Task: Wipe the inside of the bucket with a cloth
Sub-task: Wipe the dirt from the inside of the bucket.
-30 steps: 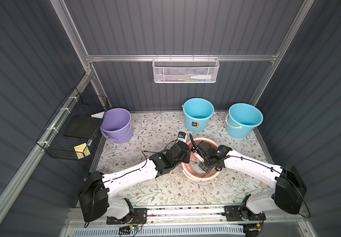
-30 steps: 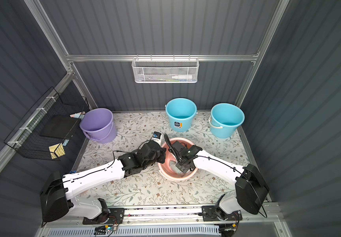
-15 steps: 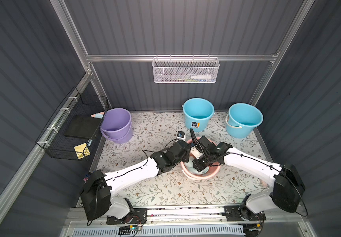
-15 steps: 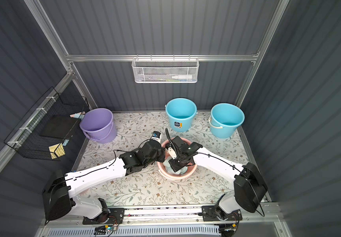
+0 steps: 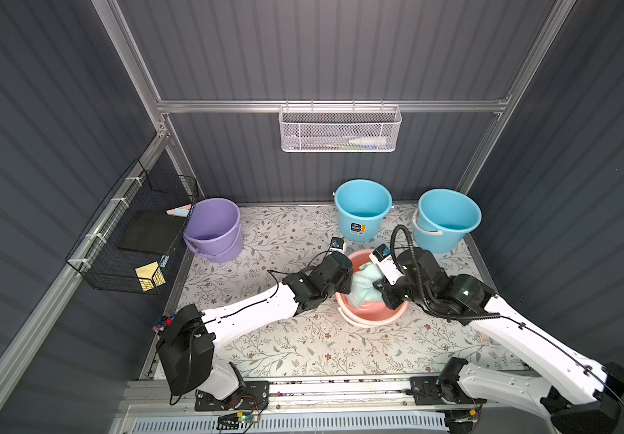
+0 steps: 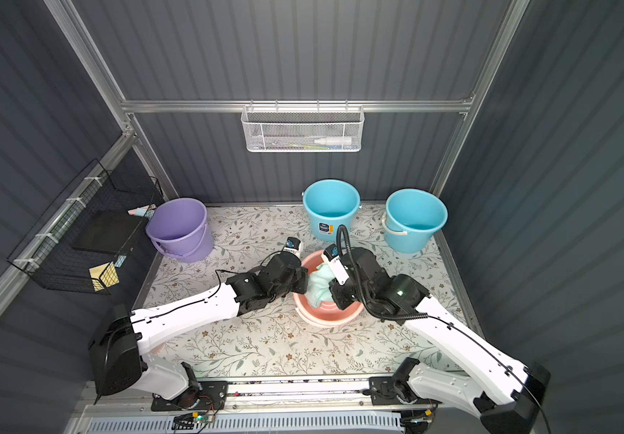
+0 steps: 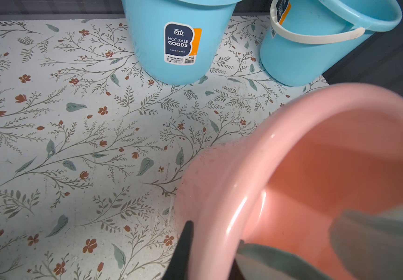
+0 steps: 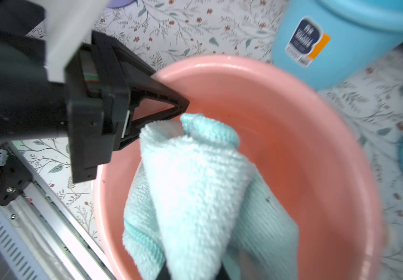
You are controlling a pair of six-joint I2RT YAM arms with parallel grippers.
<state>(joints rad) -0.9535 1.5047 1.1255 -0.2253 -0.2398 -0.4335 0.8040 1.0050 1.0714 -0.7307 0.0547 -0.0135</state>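
Observation:
The pink bucket (image 5: 372, 317) (image 6: 327, 313) stands mid-floor on the floral mat. My left gripper (image 5: 345, 282) (image 7: 210, 252) is shut on its left rim (image 7: 232, 181), with one black finger (image 7: 184, 242) outside the wall and the other inside. The right wrist view shows that same gripper's fingertip (image 8: 179, 106) at the rim. A light teal cloth (image 5: 363, 285) (image 6: 318, 285) (image 8: 195, 181) hangs bunched inside the bucket (image 8: 304, 145). My right gripper (image 5: 385, 294) (image 8: 193, 272) is shut on the cloth, and its fingers are mostly hidden by it.
Two blue buckets (image 5: 363, 210) (image 5: 447, 221) stand against the back wall just behind the pink one. A purple bucket (image 5: 214, 231) is at the back left. A black wire basket (image 5: 130, 240) hangs on the left wall and a white mesh basket (image 5: 340, 129) on the back rail.
My right gripper has come up from deep in the bucket with the cloth, which now shows bunched at its fingers. The left gripper keeps its hold on the rim.

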